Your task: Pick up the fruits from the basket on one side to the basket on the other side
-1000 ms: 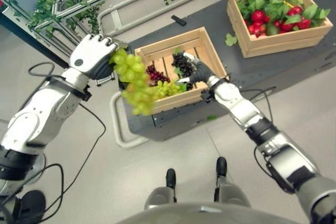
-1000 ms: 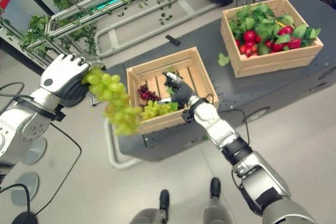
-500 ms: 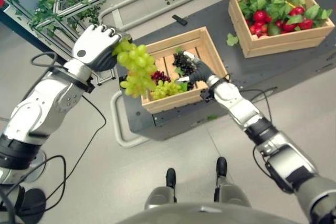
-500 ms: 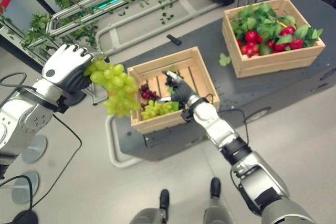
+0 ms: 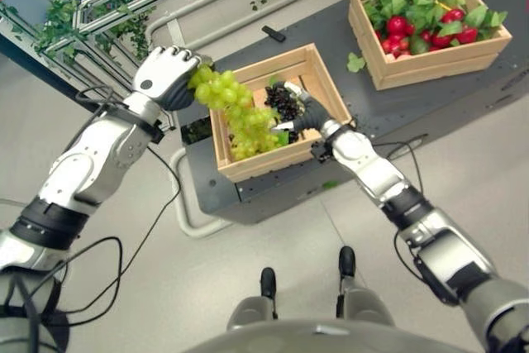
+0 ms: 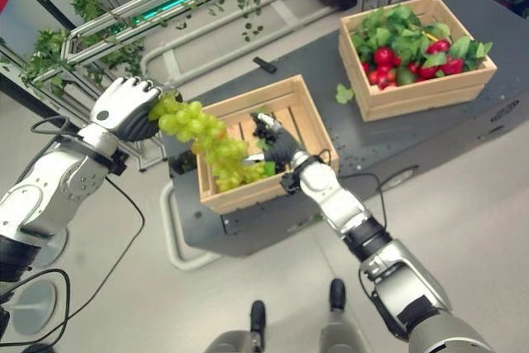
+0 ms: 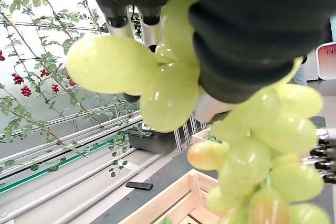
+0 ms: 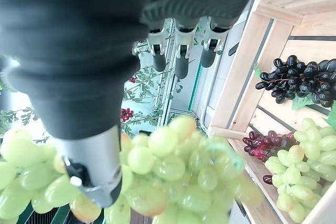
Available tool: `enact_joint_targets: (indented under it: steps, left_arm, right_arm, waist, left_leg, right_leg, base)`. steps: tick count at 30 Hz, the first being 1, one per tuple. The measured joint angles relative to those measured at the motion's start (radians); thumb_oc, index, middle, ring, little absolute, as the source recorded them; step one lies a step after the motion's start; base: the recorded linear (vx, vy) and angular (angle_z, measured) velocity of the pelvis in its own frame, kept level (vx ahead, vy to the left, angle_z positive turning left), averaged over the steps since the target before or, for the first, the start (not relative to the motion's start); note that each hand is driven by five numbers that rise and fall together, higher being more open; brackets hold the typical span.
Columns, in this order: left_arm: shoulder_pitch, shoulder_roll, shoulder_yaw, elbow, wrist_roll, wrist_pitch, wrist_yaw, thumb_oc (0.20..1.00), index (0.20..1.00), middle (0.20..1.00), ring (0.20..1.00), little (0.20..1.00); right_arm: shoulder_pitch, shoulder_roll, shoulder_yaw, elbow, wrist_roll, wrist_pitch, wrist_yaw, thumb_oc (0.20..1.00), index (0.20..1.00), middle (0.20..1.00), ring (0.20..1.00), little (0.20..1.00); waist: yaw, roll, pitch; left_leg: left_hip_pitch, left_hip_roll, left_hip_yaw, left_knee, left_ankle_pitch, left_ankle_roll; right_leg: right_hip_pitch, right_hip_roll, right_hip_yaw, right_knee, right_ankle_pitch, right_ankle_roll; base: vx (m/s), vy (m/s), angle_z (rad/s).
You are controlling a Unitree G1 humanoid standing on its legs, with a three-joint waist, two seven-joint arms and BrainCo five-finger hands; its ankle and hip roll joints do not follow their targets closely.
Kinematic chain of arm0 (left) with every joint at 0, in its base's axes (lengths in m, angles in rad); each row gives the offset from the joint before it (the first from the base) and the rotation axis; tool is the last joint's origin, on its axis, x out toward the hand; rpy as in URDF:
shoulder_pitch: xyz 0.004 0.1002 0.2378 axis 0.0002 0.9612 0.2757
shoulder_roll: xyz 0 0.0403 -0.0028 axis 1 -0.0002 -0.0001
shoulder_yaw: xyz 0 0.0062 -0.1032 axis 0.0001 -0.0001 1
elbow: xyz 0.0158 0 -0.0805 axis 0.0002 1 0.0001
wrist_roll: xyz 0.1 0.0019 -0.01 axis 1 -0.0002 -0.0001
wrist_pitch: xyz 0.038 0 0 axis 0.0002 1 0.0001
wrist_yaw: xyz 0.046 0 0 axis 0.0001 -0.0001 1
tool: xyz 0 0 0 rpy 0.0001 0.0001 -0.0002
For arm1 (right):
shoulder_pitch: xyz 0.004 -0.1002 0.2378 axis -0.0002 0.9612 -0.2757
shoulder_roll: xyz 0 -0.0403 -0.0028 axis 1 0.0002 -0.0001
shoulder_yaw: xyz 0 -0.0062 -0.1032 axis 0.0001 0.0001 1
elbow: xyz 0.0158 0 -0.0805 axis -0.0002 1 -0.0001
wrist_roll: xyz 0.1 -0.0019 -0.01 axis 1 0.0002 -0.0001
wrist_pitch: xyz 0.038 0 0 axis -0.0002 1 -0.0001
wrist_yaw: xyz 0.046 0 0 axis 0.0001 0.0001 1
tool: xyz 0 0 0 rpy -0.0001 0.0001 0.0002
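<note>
Left eye view: dark platform carries two wooden crates. Far crate, on the robot's right, is packed with red fruit and green leaves. Near crate sits just ahead of the robot, with dark grape bunches and a green bunch inside. Behind the platform runs a metal rail frame with leafy vines.

Left hand is raised beside the near crate's left wall, fingers curled round the top of a green grape bunch. Bunch hangs from that hand over the left part of the near crate, clear of the slats. Left wrist view confirms grapes pressed into the palm.

Right hand is held above the near crate over the dark bunches; fingers look extended in its wrist view, nothing gripped.

Small black object lies on the platform behind the near crate. One loose leaf lies between the crates.
</note>
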Motion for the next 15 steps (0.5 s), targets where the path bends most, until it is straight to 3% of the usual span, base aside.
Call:
enact_joint_targets:
  steps: [15]
  left_arm:
    - [0.044, -0.008, 0.013, -0.002, -0.001, 0.001, 0.012, 0.200, 0.200, 0.200, 0.200, 0.200]
  right_arm:
    - [-0.010, 0.010, 0.004, 0.001, 0.016, 0.005, -0.038, 1.000, 1.000, 1.000, 1.000, 1.000]
  waist:
    - [0.002, 0.000, 0.000]
  left_leg:
    - [0.005, 0.002, 0.000, 0.000, 0.000, 0.000]
  right_leg:
    - [0.007, 0.001, -0.001, -0.002, -0.001, 0.000]
  base:
    - [0.00, 0.000, 0.00]
